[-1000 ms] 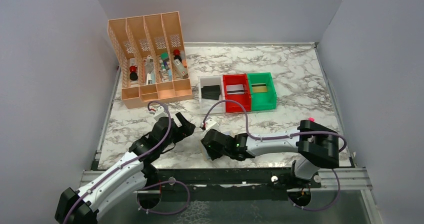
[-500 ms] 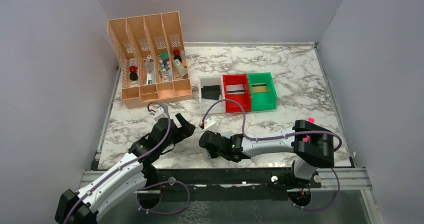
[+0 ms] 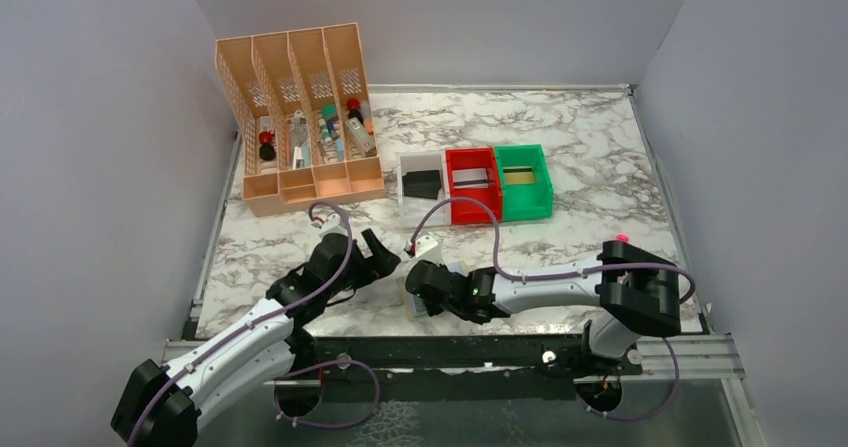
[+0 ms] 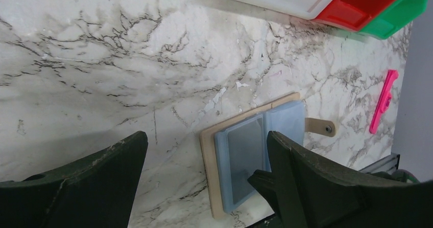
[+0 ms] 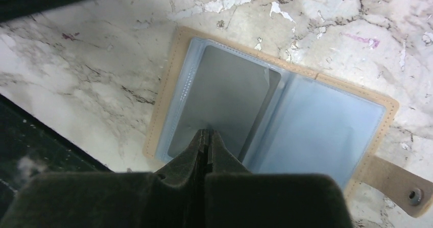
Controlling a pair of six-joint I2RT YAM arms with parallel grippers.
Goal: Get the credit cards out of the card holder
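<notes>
The card holder (image 5: 332, 131) lies open and flat near the table's front edge: tan cover, pale blue-grey lining, and a tab (image 5: 393, 184) at one end. A silvery grey credit card (image 5: 230, 90) sits in its left pocket. My right gripper (image 5: 206, 132) is shut, its tips touching down on that card's surface. In the top view it (image 3: 418, 292) covers most of the holder. My left gripper (image 4: 204, 136) is open and hovers just left of the holder (image 4: 209, 151), with the grey card (image 4: 245, 156) by its right finger. It holds nothing.
White (image 3: 420, 182), red (image 3: 472, 182) and green (image 3: 523, 179) bins stand mid-table; the white one holds a black card. A tall orange organiser (image 3: 300, 117) is at the back left. A pink stick (image 4: 383, 100) lies right of the holder. The table's front edge (image 5: 51, 151) is close by.
My right gripper has gone from partly open to shut over the grey card. My left arm has moved right, closer to the holder, still open.
</notes>
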